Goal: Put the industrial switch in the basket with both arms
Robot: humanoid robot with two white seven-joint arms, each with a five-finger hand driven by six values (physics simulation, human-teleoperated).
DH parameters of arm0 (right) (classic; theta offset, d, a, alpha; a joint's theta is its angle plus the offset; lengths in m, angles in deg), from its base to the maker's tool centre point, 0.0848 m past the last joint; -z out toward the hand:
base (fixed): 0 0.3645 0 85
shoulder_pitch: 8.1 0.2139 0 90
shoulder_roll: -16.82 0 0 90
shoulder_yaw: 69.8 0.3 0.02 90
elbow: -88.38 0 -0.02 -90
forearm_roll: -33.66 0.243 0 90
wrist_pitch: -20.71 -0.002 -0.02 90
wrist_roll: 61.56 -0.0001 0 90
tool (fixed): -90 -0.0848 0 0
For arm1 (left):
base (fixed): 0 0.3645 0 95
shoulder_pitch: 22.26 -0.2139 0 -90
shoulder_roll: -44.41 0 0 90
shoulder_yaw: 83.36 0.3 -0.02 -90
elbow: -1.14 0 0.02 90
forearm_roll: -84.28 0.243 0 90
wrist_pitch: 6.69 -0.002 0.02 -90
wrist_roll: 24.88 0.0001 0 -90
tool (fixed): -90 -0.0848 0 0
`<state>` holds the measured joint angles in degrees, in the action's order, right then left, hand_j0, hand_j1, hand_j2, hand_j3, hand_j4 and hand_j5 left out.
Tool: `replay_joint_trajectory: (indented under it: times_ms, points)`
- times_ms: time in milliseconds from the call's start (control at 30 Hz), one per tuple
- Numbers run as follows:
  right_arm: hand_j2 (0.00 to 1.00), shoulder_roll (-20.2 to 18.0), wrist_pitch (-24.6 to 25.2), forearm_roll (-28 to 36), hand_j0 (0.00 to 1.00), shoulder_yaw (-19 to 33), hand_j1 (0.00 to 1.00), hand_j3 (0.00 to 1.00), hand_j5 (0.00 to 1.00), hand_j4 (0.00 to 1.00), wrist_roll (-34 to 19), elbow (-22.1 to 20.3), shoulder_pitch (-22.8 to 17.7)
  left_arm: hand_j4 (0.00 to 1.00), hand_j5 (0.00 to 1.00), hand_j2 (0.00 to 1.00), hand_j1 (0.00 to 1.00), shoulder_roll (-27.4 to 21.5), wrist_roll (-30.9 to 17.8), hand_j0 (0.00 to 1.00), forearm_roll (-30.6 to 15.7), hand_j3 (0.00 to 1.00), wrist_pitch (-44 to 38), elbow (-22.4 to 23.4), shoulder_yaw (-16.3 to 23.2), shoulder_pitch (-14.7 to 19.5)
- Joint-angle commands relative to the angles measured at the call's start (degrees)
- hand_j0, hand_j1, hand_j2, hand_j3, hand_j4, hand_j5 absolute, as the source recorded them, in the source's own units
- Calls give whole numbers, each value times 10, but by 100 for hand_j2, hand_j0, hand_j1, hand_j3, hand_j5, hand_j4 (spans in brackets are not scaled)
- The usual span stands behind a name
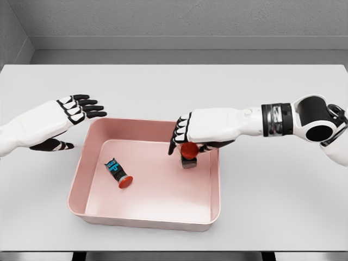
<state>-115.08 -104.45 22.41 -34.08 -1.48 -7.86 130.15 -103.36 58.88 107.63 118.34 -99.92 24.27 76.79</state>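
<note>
1. Head view: right hand (190, 133), at centre frame, holds its fingers (177, 136) clamped on an industrial switch (188, 153) with a red cap, above the pink basket (89, 182) near its right wall
2. That switch stands upright, directly beneath the palm, inside the rim
3. A second switch (119, 174) lies tilted on the basket floor, centre-left
4. Left hand (65, 117) hovers at upper left, fingers apart, just outside the rim above the desk (272, 206)
</note>
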Motion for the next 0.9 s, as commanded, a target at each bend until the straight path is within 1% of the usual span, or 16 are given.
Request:
replay_joint_trajectory:
  times_ms: [0, 33, 67, 133, 200, 233, 300, 433, 500, 533, 600, 633, 667, 700, 767, 867]
  points:
    - [75, 5, 2, 4, 75, 1, 75, 75, 75, 75, -6, 0, 1, 100, 100, 100, 100, -12, -1, 100, -3, 100, 0, 0, 0, 0]
    - [76, 8, 2, 4, 76, 1, 76, 76, 76, 76, -7, 0, 4, 100, 100, 100, 100, -12, -1, 100, -3, 100, 0, 0, 0, 3]
    - [79, 8, 2, 4, 79, 1, 79, 79, 79, 79, -10, 0, 4, 100, 100, 100, 100, -12, -1, 100, -3, 100, 0, 0, 0, 3]
    - [90, 7, 2, 4, 90, 1, 90, 90, 90, 90, -11, 3, 5, 100, 100, 100, 100, -12, -1, 100, -4, 100, 0, 1, 0, 3]
    - [95, 8, 2, 4, 95, 1, 95, 95, 95, 95, -11, 3, 5, 100, 100, 100, 100, -11, 0, 100, -4, 100, 0, 0, 0, 3]
    - [100, 7, 2, 4, 100, 1, 100, 100, 100, 100, -12, 3, 5, 100, 100, 100, 100, -11, 0, 100, -4, 100, 0, 0, 0, 3]
    - [100, 5, 2, 0, 100, 7, 100, 100, 100, 100, -19, 4, 10, 100, 100, 100, 100, -11, 0, 100, -4, 100, 0, 0, 0, 3]
    - [100, 0, 2, 1, 100, 59, 100, 100, 100, 100, -15, 3, 12, 100, 100, 100, 100, -12, -1, 100, -3, 100, 0, 0, 1, 2]
    - [100, -11, 2, 1, 100, 70, 100, 100, 100, 100, -13, 3, 12, 100, 100, 100, 100, -12, -2, 100, -3, 100, 0, 0, 0, 4]
    - [100, -25, 2, 1, 100, 87, 100, 100, 100, 100, -11, 3, 11, 100, 100, 100, 100, -12, -2, 100, -3, 100, 0, 0, 0, 4]
    - [100, -41, 2, 1, 100, 95, 100, 100, 100, 100, -10, 3, 8, 100, 100, 100, 100, -12, -2, 100, -3, 100, 0, 1, 0, 4]
    - [100, -49, 2, 1, 100, 107, 100, 100, 100, 100, -10, 3, 6, 100, 100, 100, 100, -12, -3, 100, -3, 100, 0, 0, 0, 4]
    - [100, -66, 2, 2, 100, 128, 100, 100, 100, 100, -10, 3, -3, 100, 100, 100, 100, -12, -3, 100, -3, 100, 0, 1, 0, 4]
    - [100, -82, 2, 2, 100, 153, 100, 100, 100, 100, -10, 3, -20, 100, 100, 100, 100, -12, -3, 100, -3, 100, 0, 1, 0, 4]
    - [100, -113, 2, 2, 100, 185, 100, 100, 100, 100, -10, 4, -47, 100, 100, 100, 100, -13, -3, 100, -3, 100, 0, 0, 0, 3]
    - [100, -142, 2, 2, 100, 218, 100, 100, 100, 100, -10, 4, -76, 100, 100, 100, 100, -12, -3, 100, -3, 100, 0, 1, 0, 4]
